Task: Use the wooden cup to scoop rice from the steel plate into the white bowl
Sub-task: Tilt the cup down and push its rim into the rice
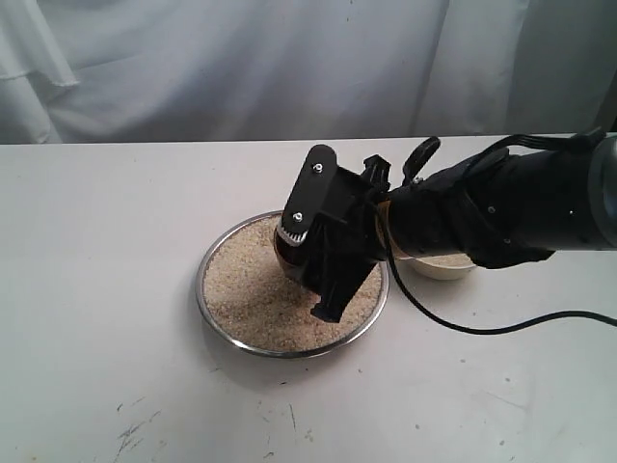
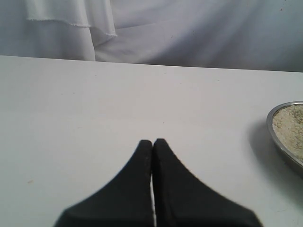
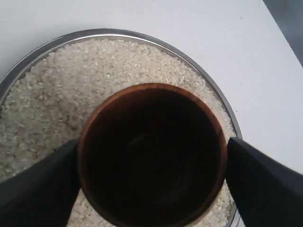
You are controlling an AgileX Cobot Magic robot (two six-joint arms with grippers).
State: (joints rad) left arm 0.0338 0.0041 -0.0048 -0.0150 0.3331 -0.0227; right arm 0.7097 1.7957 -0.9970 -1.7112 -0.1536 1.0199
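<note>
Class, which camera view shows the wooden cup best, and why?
The right wrist view: the wooden cup sits large and central, rim and dark inside plainly visible over the rice. The exterior view shows only a brown sliver; the left wrist view shows none.

A white cloth (image 1: 241, 58) hangs in soft folds behind a plain white table (image 1: 96, 318) bearing faint dark scuffs (image 1: 130, 434).

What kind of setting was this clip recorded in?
Probably a staged lab tabletop, not a kitchen: plain white table, draped white cloth backdrop, and a shiny round steel plate of beige rice grains.
</note>
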